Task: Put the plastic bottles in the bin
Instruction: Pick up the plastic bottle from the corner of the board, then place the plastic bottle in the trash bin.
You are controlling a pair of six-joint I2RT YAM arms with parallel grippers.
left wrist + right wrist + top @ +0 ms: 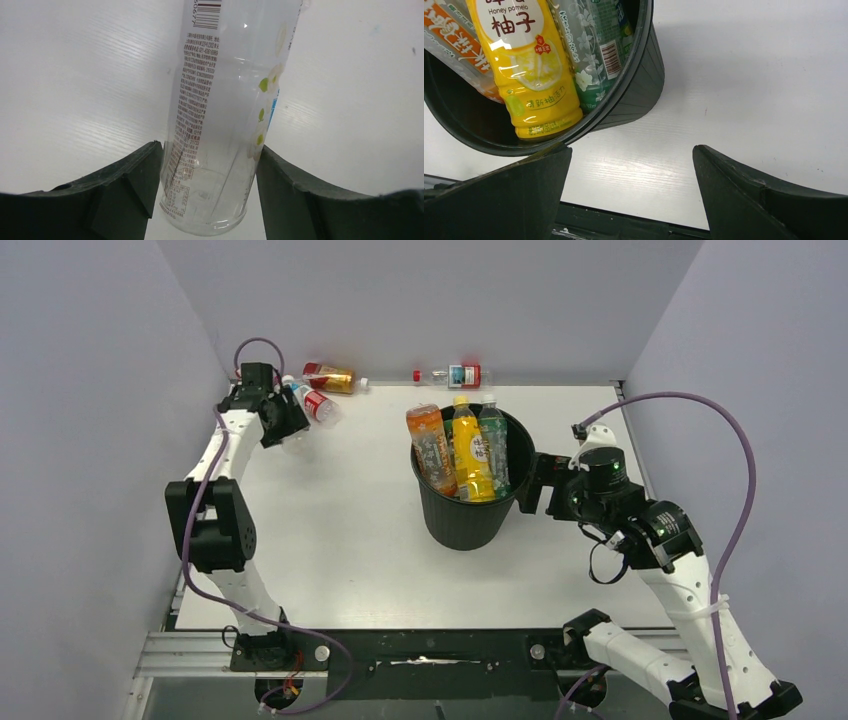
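The black bin [468,523] stands mid-table and holds an orange bottle [431,447], a yellow bottle [470,452] and a green-label bottle [493,445]. My left gripper [288,428] is at the back left. In the left wrist view its fingers [145,175] press both sides of a clear bottle [220,125] with a white-blue label, near its base, held above the table. My right gripper [535,485] is open and empty just right of the bin. The right wrist view shows the bin wall [639,95] and the yellow bottle [531,75] in it.
A clear bottle with a red label [318,406] lies right beside the left gripper. An amber bottle [330,377] and a clear red-label bottle [455,375] lie along the back wall. Grey walls close in the left, back and right.
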